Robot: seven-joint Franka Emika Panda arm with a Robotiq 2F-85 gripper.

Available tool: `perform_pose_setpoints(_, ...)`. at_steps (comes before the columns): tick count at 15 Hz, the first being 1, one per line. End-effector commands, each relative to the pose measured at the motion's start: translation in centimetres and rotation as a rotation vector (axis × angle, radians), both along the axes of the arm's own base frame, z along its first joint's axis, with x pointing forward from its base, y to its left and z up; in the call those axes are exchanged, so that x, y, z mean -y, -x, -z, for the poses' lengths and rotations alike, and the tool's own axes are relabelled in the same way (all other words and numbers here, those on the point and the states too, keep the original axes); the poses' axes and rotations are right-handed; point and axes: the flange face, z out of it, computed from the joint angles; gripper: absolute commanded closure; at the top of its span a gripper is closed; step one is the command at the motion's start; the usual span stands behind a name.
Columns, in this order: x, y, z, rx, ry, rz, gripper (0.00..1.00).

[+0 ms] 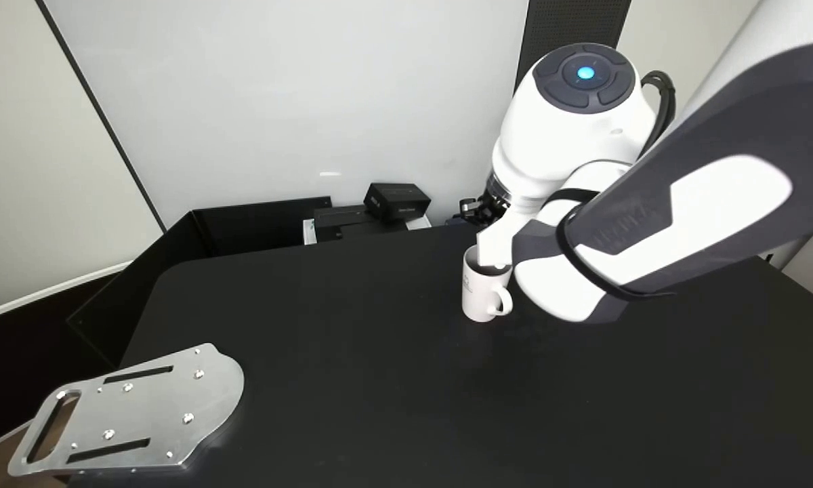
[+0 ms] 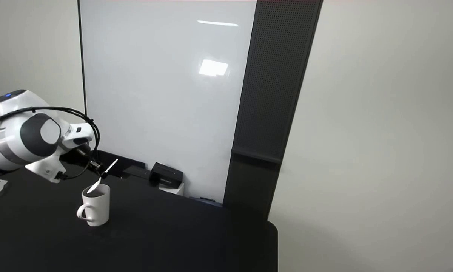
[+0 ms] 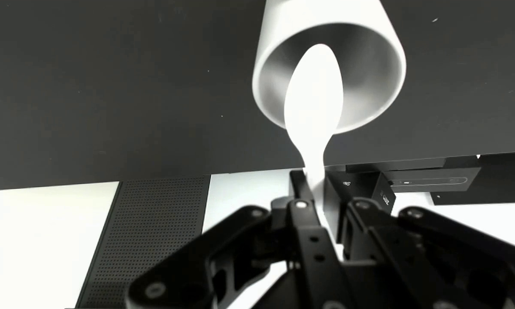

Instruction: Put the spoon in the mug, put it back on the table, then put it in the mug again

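Observation:
The white mug (image 1: 477, 295) stands upright on the black table (image 1: 352, 379); it also shows in an exterior view (image 2: 99, 207) and in the wrist view (image 3: 326, 12). My gripper (image 3: 316, 186) is shut on the white spoon (image 3: 315, 94) at its neck and handle. In an exterior view the spoon (image 2: 94, 186) is tilted, bowl down, with its bowl at the mug's mouth and its handle rising past the fingertips (image 2: 102, 173). I cannot tell whether the bowl tip is below the rim. The arm hides most of the spoon in an exterior view.
A grey metal plate (image 1: 149, 407) lies at a table corner. A black box (image 1: 398, 201) and other dark items sit beyond the table's back edge, in a black tray (image 1: 257, 227). A whiteboard wall (image 2: 166, 83) stands behind. The mug's handle (image 2: 82, 211) sticks out sideways.

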Motion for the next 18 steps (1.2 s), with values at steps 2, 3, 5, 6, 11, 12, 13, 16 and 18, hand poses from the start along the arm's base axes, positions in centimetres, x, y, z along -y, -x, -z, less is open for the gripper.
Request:
perform_pose_setpoints(2, -0.1, 0.0, 1.0, 0.074, 0.014, 0.030, 0.97)
perform_pose_setpoints(3, -0.1, -0.1, 1.2, 0.084, 0.014, 0.035, 0.97)
perform_pose_setpoints(5, 0.0, -0.1, 1.7, 0.097, 0.016, 0.046, 0.97)
perform_pose_setpoints(6, 0.1, -0.1, 1.9, 0.103, 0.017, 0.050, 0.97)
perform_pose_setpoints(11, 0.4, -0.2, 2.4, 0.103, 0.014, 0.076, 0.54)
perform_pose_setpoints(12, 0.5, -0.3, 2.3, 0.107, 0.012, 0.081, 0.46)
perform_pose_setpoints(13, 0.5, -0.3, 2.2, 0.109, 0.011, 0.085, 0.40)
perform_pose_setpoints(16, 0.9, -0.4, 1.9, 0.113, 0.005, 0.098, 0.20)
perform_pose_setpoints(18, 1.4, -0.7, 1.2, 0.098, -0.013, 0.111, 0.07)
